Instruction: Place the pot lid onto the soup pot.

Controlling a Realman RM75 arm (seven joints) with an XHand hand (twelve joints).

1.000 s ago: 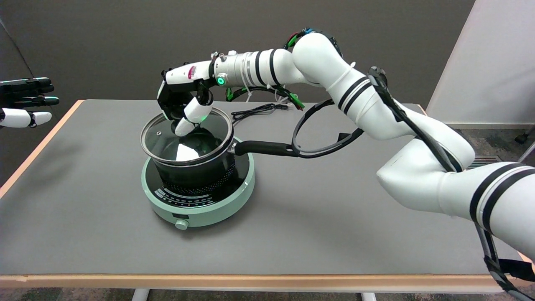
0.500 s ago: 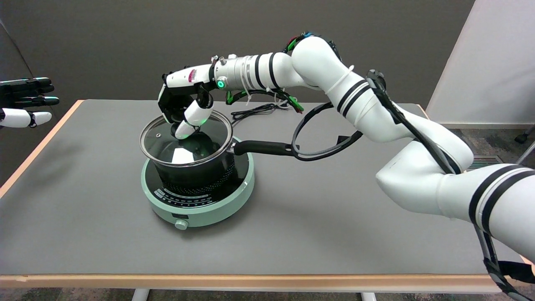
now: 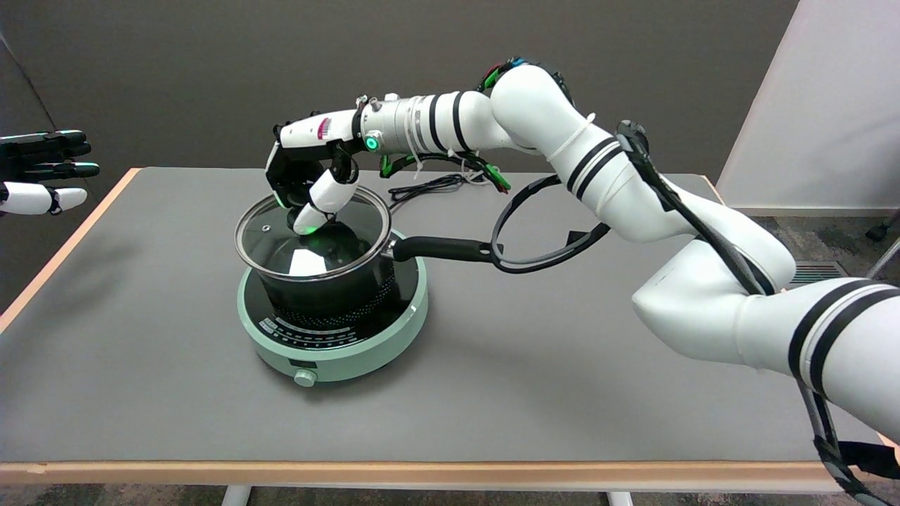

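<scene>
hand (image 3: 309,186) grips pot lid (image 3: 281,242) (on soup pot (image 3: 330,284))

Bright, even overhead light, soft shadows on the table (image 3: 492,393), white glare on the glass pot lid (image 3: 281,242), sharp focus throughout
</scene>
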